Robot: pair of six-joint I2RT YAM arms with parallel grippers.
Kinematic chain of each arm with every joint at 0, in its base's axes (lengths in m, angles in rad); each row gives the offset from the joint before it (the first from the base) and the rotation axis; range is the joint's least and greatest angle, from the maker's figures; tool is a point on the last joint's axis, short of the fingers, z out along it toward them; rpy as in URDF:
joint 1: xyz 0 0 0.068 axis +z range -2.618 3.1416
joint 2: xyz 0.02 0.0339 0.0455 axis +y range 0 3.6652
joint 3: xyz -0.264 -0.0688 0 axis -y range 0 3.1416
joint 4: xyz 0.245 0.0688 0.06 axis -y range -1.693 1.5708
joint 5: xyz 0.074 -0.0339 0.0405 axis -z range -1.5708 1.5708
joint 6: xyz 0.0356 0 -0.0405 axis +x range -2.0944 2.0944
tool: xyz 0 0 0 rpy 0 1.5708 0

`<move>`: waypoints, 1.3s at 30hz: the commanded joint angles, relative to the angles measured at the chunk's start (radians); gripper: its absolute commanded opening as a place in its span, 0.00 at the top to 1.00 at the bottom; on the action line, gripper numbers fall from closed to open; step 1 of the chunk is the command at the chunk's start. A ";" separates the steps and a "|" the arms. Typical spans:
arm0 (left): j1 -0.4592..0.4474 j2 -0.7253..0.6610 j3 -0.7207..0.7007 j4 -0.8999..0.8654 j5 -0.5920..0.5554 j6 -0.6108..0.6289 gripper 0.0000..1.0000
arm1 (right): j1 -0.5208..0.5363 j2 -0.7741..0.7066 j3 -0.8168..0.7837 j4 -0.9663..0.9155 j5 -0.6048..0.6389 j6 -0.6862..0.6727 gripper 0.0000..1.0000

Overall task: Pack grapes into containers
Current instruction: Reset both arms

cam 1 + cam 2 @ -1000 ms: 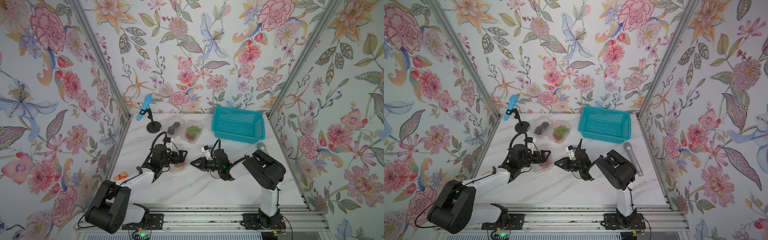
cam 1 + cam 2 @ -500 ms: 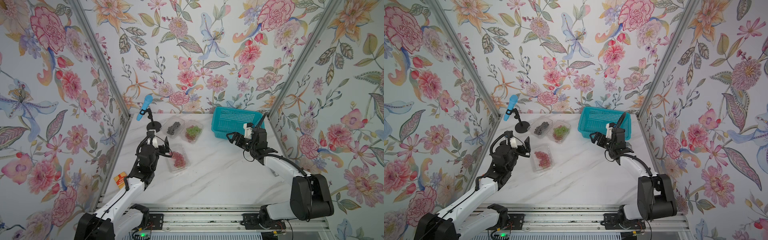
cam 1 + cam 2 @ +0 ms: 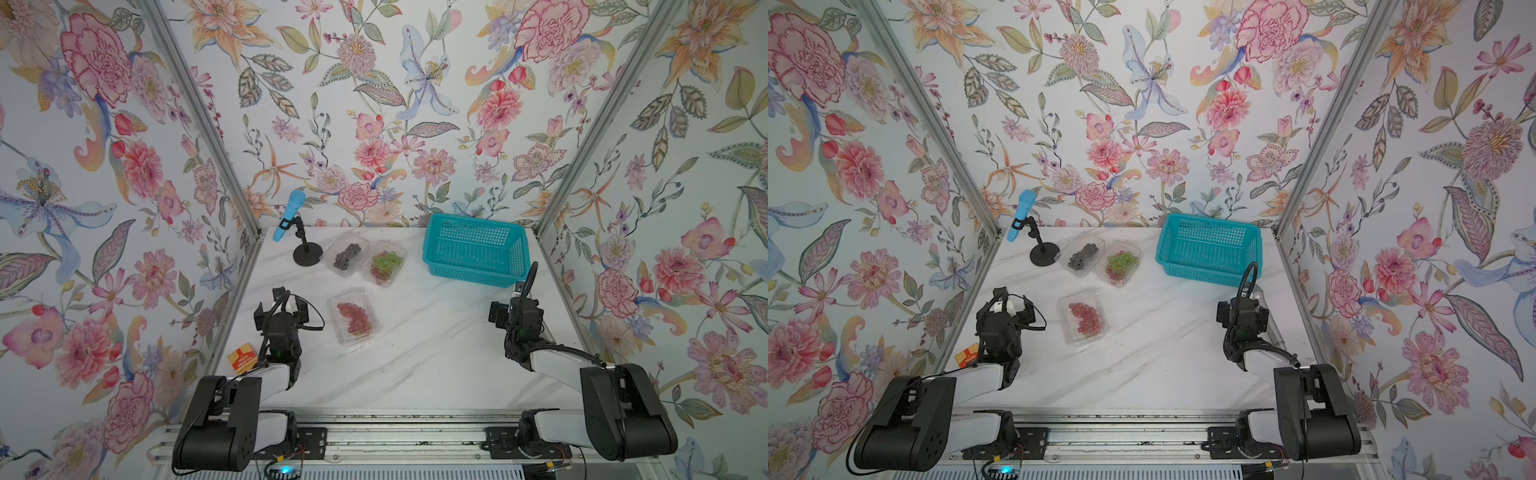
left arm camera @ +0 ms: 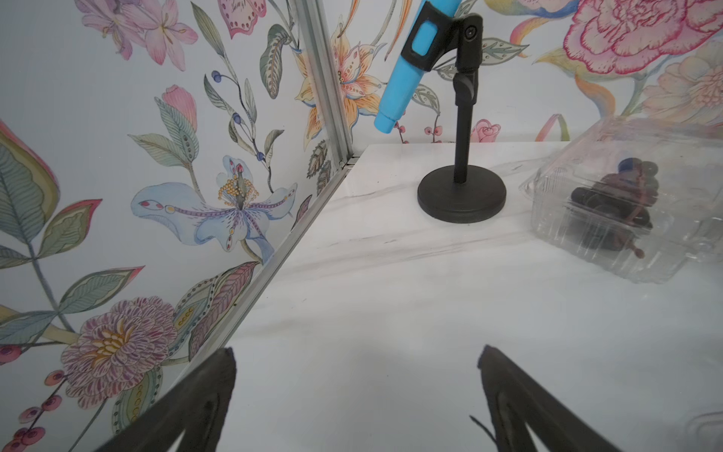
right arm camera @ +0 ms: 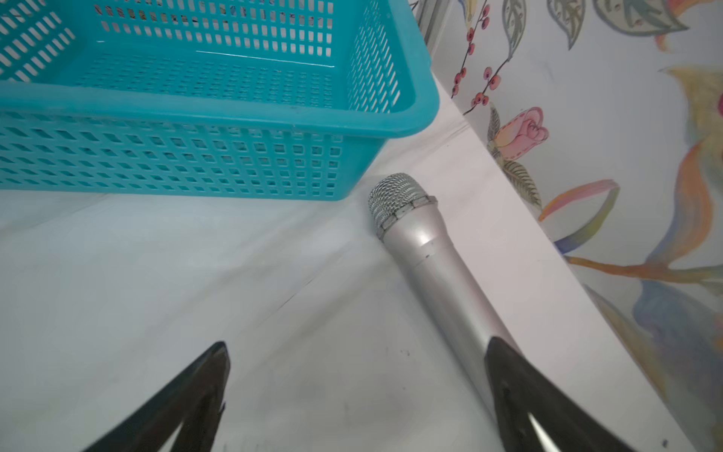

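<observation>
Three clear containers lie on the marble table in both top views. One holds dark grapes (image 3: 347,254), one beside it holds green and red grapes (image 3: 384,264), and a nearer one holds red grapes (image 3: 354,316). The left wrist view shows the dark-grape container (image 4: 610,203) with its lid down. My left gripper (image 3: 282,305) hovers near the table's left edge, left of the red-grape container, open and empty (image 4: 356,356). My right gripper (image 3: 513,309) hangs near the right edge, in front of the basket, open with nothing between its fingers (image 5: 358,348).
An empty teal basket (image 3: 473,255) stands at the back right. A silver microphone (image 5: 430,266) lies by the right wall, close to my right gripper. A blue microphone (image 3: 289,216) on a black stand (image 3: 307,253) is at the back left. An orange packet (image 3: 243,357) lies just inside the left edge.
Both grippers have drawn away from the red-grape container, the left to the left side and the right to the right side. The right gripper has opened wide.
</observation>
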 commanded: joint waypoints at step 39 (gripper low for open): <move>0.079 0.262 -0.056 0.526 0.302 0.051 0.00 | -0.060 0.198 -0.109 0.607 -0.195 -0.070 0.00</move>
